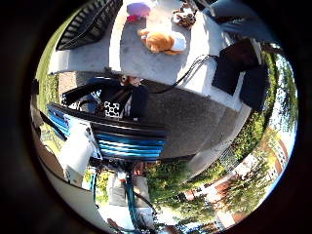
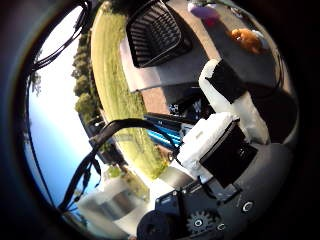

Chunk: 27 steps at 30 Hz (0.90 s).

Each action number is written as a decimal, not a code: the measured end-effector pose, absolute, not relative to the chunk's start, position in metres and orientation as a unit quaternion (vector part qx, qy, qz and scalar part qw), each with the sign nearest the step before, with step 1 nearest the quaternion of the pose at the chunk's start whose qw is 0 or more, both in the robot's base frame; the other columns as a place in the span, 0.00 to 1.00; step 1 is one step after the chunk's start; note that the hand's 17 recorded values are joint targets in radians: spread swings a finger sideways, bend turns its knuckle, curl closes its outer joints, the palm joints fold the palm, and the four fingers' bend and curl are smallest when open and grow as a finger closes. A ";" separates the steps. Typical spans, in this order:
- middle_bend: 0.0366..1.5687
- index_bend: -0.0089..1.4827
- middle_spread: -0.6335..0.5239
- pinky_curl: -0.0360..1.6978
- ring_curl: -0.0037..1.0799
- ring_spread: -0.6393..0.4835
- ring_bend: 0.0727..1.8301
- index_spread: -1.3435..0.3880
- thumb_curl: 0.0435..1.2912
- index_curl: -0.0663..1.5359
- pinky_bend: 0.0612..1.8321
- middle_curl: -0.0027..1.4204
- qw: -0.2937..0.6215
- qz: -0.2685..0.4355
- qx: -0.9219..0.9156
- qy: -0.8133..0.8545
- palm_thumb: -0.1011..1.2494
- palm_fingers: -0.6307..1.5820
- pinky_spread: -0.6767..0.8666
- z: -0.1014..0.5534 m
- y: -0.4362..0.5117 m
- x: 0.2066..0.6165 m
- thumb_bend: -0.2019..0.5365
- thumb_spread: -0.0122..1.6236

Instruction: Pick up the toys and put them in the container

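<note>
Hand: the robot hand (image 2: 225,125) shows as white and black fingers reaching across the thumb side view; they look fairly straight, not curled round anything, and they hold nothing.
Table: a grey table (image 1: 146,58) stands outdoors, well away from the palm, with grass beyond its far edge.
Orange toy: an orange plush toy with a white part (image 1: 162,41) lies on the table top, about the middle of it, well apart from the hand.
Purple toy: a purple and pink toy (image 1: 138,9) lies near the table's far edge, close to the orange toy but not touching it.
Brown toy: a small brown and white toy (image 1: 184,17) sits toward another edge of the table, near the orange toy, apart from it.
Container: a black slatted basket (image 2: 155,32) rests at the corner of the table beside the grass; I see no toy in it.
Distance: all three toys are small in the views, so none is near the palm.
</note>
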<state>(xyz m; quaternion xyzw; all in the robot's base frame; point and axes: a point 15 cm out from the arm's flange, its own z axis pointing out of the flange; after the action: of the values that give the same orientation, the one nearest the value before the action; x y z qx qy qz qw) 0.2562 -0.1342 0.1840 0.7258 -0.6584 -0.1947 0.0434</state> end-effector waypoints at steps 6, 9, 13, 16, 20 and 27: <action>0.08 0.08 0.58 0.14 0.33 0.79 0.12 0.67 0.27 0.27 0.14 0.22 0.055 -0.124 0.748 -0.649 0.63 0.38 0.69 0.186 -0.161 0.294 0.23 0.79; 0.09 0.07 0.58 0.15 0.33 0.78 0.14 0.68 0.27 0.24 0.17 0.23 0.061 -0.092 0.757 -0.644 0.59 0.37 0.69 0.167 -0.179 0.317 0.22 0.77; 0.10 0.08 0.58 0.16 0.33 0.78 0.15 0.69 0.26 0.21 0.19 0.24 0.062 -0.075 0.760 -0.643 0.56 0.36 0.69 0.120 -0.206 0.347 0.23 0.75; 0.10 0.09 0.58 0.16 0.33 0.78 0.15 0.69 0.26 0.20 0.20 0.24 0.059 -0.073 0.756 -0.648 0.55 0.35 0.69 0.085 -0.223 0.361 0.23 0.74; 0.09 0.10 0.58 0.16 0.33 0.79 0.15 0.70 0.25 0.19 0.22 0.24 0.062 -0.091 0.749 -0.653 0.54 0.35 0.70 0.037 -0.236 0.375 0.23 0.72; 0.09 0.11 0.59 0.16 0.33 0.79 0.16 0.72 0.24 0.19 0.22 0.24 0.070 -0.124 0.736 -0.662 0.54 0.34 0.70 -0.040 -0.250 0.393 0.24 0.71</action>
<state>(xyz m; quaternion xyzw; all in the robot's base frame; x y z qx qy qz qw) 0.3931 -0.2500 -0.0405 0.7361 -0.6617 -0.1243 0.0698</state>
